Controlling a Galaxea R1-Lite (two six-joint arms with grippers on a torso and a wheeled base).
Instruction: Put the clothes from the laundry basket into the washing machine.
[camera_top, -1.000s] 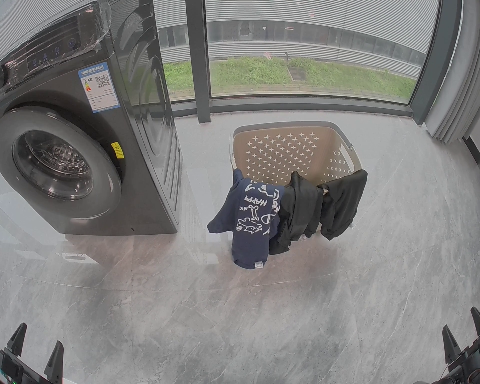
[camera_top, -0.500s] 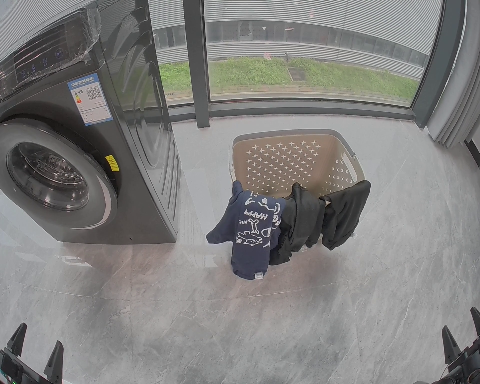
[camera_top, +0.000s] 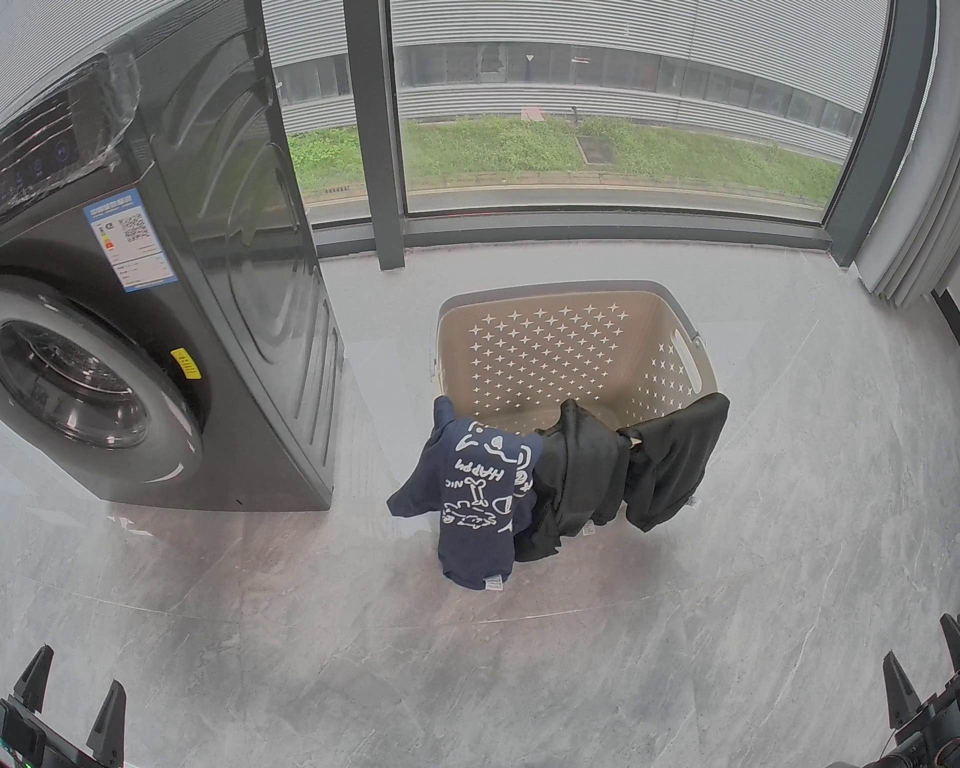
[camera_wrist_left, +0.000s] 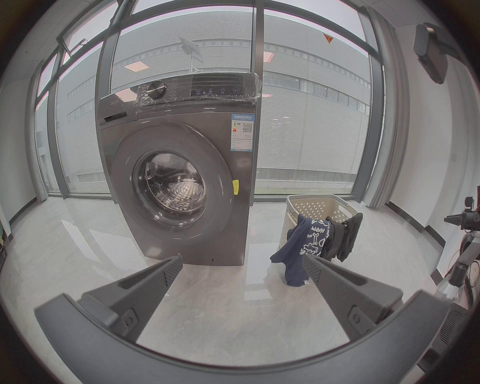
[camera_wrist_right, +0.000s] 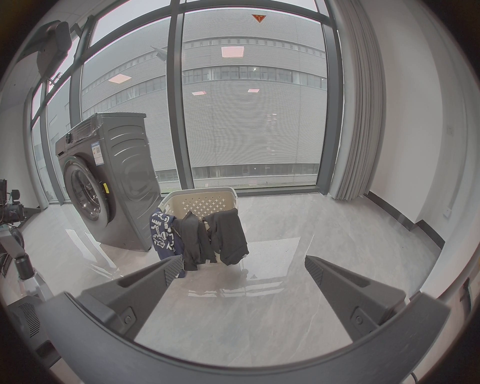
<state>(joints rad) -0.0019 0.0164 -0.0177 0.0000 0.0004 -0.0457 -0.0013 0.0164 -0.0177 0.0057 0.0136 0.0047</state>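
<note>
The head camera has moved, so the whole scene has shifted in its view; the things themselves have not moved on the floor. The dark grey front-loading washing machine (camera_top: 150, 330) now lies further left in the view, with the left part of its round door cut off by the edge. The beige perforated plastic laundry basket (camera_top: 560, 298) now lies lower and slightly further left, and looks a little larger and nearer. The dark vertical window post (camera_top: 375, 130) has also slid left, and more floor shows between basket and window.

Grey tiled floor (camera_top: 300, 650), tall window (camera_top: 620, 90) with grass (camera_top: 620, 155) outside, pleated curtain (camera_top: 925, 220) at its right end
</note>
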